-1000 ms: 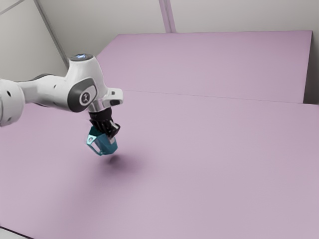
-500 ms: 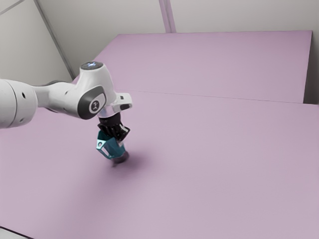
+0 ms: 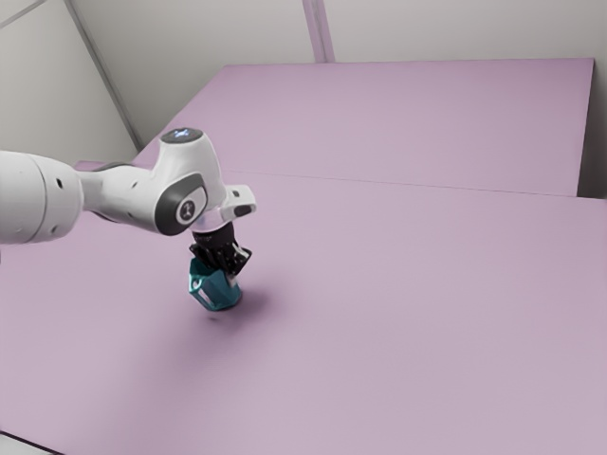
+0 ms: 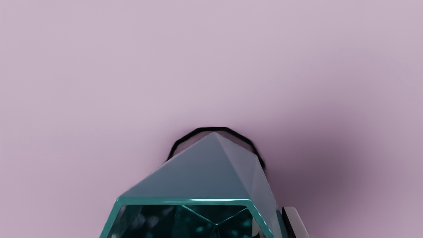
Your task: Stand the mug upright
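In the exterior view, my gripper (image 3: 226, 271) points down at the teal faceted mug (image 3: 219, 293), with its fingers at the mug's upper part. The mug is low over the table and leans slightly, its handle toward the exterior view's left; whether its base touches the table I cannot tell. From the wrist, the open top of the mug (image 4: 195, 178) faces the camera. My gripper (image 4: 271, 225) is shut on the mug's wall, one fingertip outside it and the other seen inside the rim.
The pink tabletop (image 3: 408, 313) stretches out around the mug. A thin black curved outline (image 4: 211, 128) lies beneath the mug in the wrist view, with a soft dark shadow beside it. A raised pink surface (image 3: 408, 123) and pale walls stand farther back.
My hand and the held mug have moved down toward the table and a little toward the exterior view's right. The mug leans less than it did.
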